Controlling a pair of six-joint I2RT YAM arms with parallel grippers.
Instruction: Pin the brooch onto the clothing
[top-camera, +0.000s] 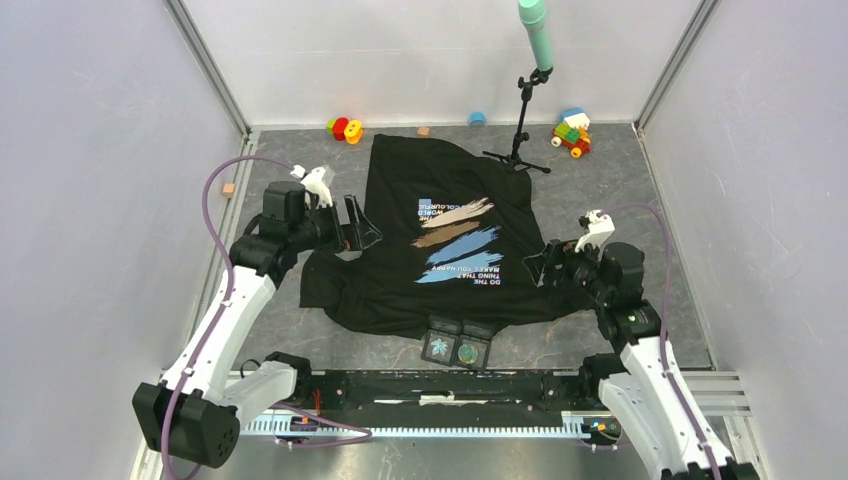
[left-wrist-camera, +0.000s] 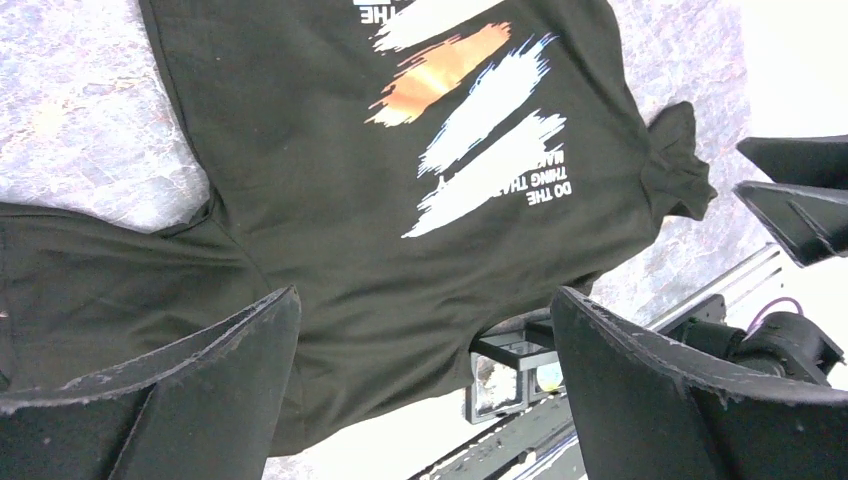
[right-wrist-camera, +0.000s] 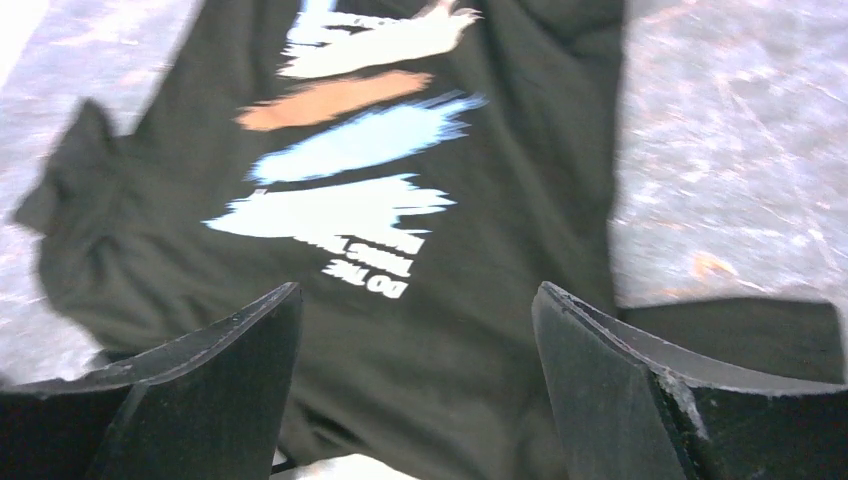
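The black T-shirt lies flat in the middle of the table, its blue and tan print and white lettering facing up. A small black two-compartment box sits at the shirt's near edge. It holds a pale snowflake-like brooch and a round brooch. My left gripper is open and empty over the shirt's left sleeve. My right gripper is open and empty at the shirt's right edge. The left wrist view shows the shirt, the box and the open left gripper. The right wrist view shows the shirt beneath the open right gripper.
A microphone stand stands just behind the shirt. Toys lie along the back wall: a red, yellow and green one, a block car and a blue piece. A small tan block lies at the left. White walls enclose the table.
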